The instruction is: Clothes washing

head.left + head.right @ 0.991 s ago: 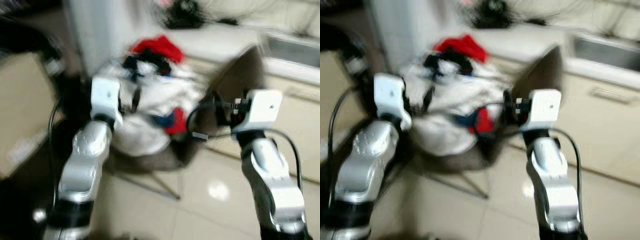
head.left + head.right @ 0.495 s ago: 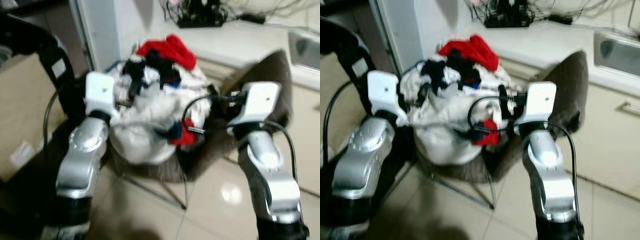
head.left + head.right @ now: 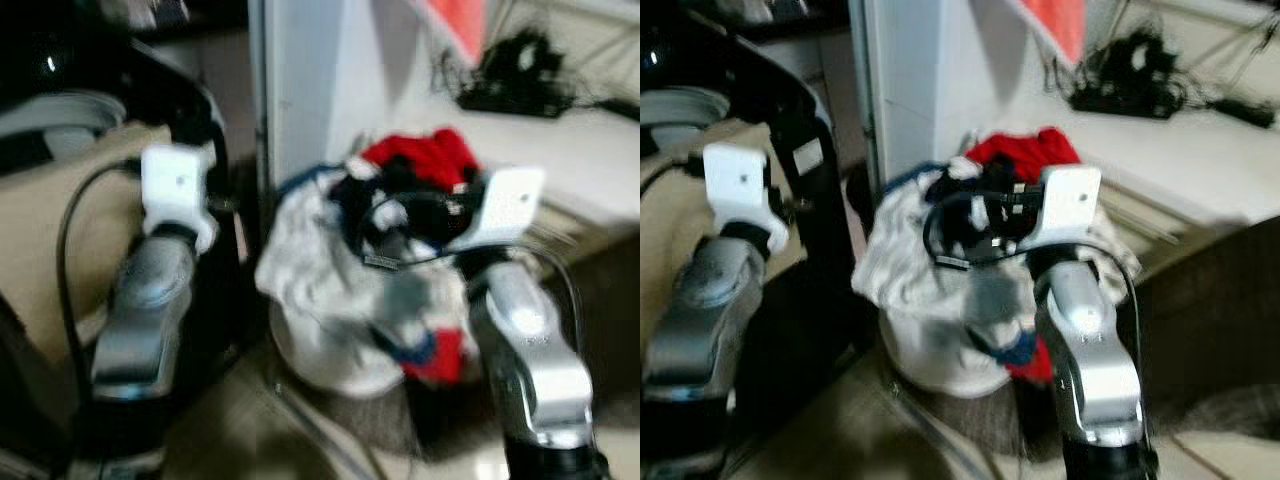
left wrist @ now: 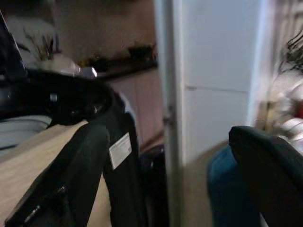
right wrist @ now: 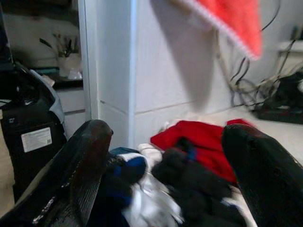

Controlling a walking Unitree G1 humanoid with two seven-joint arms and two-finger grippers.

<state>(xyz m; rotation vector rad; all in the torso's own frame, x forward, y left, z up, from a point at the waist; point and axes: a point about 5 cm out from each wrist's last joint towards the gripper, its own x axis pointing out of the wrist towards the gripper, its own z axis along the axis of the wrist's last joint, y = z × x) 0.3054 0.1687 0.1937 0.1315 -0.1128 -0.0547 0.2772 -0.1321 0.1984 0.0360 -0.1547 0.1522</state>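
Silver robot arms: two, the left arm (image 3: 145,310) at 9 o'clock and the right arm (image 3: 530,350) at 4 o'clock.
Grippers with long black fingers: two, the left gripper (image 4: 170,184) and the right gripper (image 5: 165,170).
Heaps of mixed clothes: one heap of white, red, black and blue clothes (image 3: 370,280) in the middle.
Hanging red cloths: one red cloth (image 5: 232,23) at 1 o'clock.
Tangles of black cables: one black tangle (image 3: 515,75) at 2 o'clock.
White square pillars: one white pillar (image 3: 305,90) at 12 o'clock.

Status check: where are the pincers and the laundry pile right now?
Right pincer open, over laundry pile. Left pincer open, off beside white pillar. Nothing gripped, nothing blocking.
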